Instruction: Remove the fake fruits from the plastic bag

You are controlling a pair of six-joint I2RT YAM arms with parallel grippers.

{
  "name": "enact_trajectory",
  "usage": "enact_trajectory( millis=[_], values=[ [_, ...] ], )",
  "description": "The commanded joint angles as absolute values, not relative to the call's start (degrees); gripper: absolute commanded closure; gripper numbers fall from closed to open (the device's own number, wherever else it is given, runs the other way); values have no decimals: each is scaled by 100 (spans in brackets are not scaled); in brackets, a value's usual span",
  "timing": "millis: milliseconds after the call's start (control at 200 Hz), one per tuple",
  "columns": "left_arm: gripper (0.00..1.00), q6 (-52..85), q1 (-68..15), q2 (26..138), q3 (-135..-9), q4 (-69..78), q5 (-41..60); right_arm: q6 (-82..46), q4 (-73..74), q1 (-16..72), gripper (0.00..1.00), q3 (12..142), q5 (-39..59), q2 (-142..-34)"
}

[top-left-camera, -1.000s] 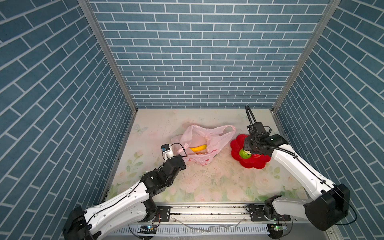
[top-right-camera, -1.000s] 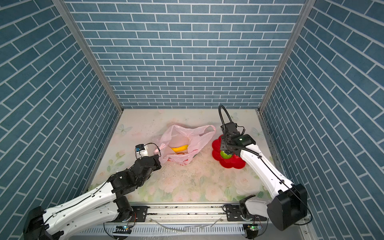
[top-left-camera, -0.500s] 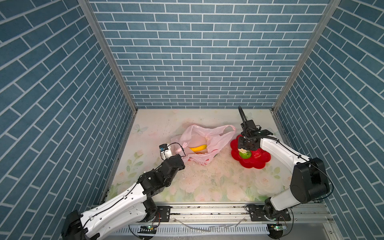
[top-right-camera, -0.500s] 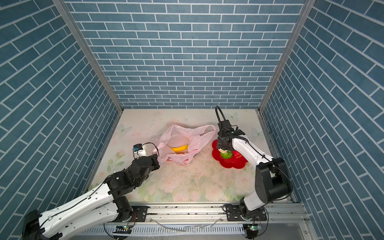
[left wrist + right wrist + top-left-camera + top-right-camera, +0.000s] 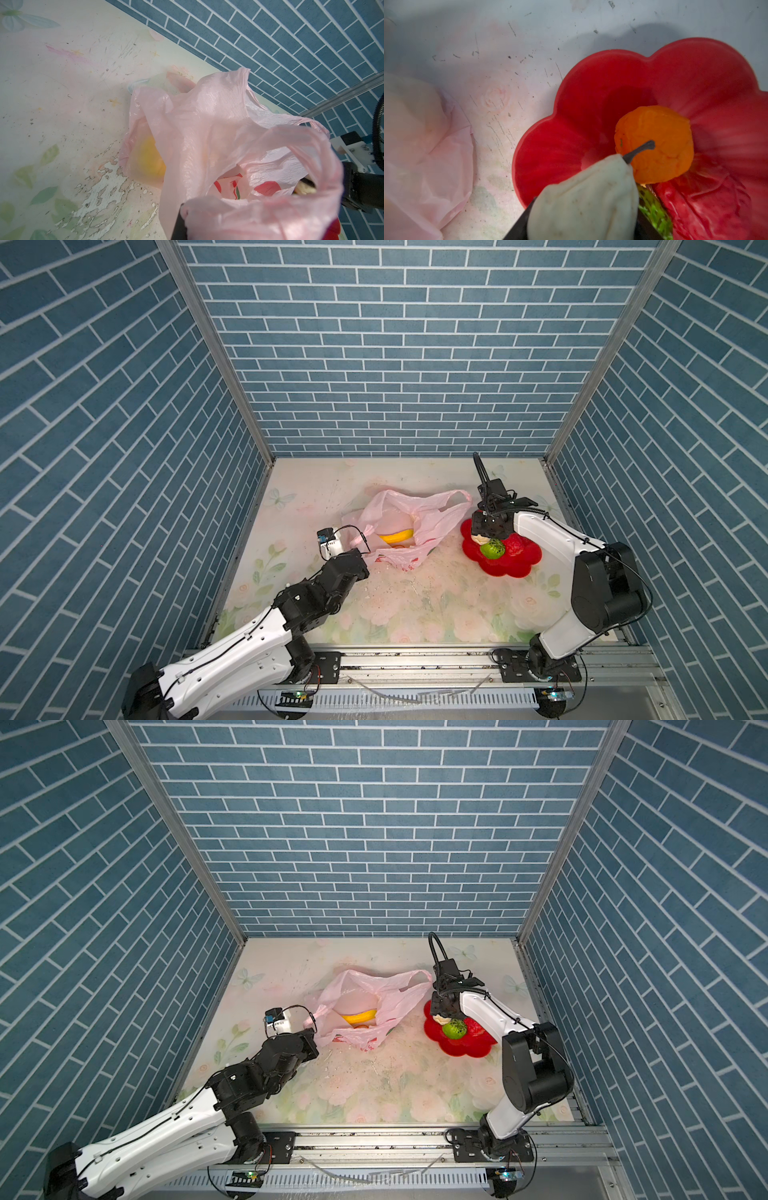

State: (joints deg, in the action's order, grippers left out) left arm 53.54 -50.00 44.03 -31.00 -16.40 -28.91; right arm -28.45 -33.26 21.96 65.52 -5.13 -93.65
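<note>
Our left gripper [image 5: 184, 212] pinched tight on plastic bag [image 5: 415, 514] handle; our right gripper [image 5: 485, 531] holds beige pear [image 5: 583, 203] over red plate [image 5: 513, 569].

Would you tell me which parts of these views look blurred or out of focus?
Left wrist view: the plastic bag is smeared nearest the lens, the banana hazy through the film. Right wrist view: the pale pear up close is soft; the orange piece is sharper. Top views: crisp.
</note>
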Motion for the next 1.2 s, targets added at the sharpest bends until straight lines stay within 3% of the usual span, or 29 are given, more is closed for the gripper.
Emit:
enact_trajectory(
  millis=[0, 250, 665, 990, 1195],
  values=[
    [95, 5353, -4962, 4340, -3048, -1785, -2951, -2760, -3247, 2163, 60, 6864, -482, -9535],
    [95, 5342, -4957, 4294, -3083, -1878, -2962, -2760, -3208, 2165, 55, 6926, -467, -9768],
    [83, 5273, -4957, 4095, -3104, -2082, -3047, -2812, -3197, 2163, 43, 6966, -422, -9982],
    [66, 5111, -4957, 4164, -3243, -2215, -3077, -2843, -3007, 2162, 36, 6707, -316, -9976],
    [48, 4939, -4955, 4205, -3309, -2221, -3087, -2848, -3000, 2166, 26, 6690, -362, -9976]
  ],
)
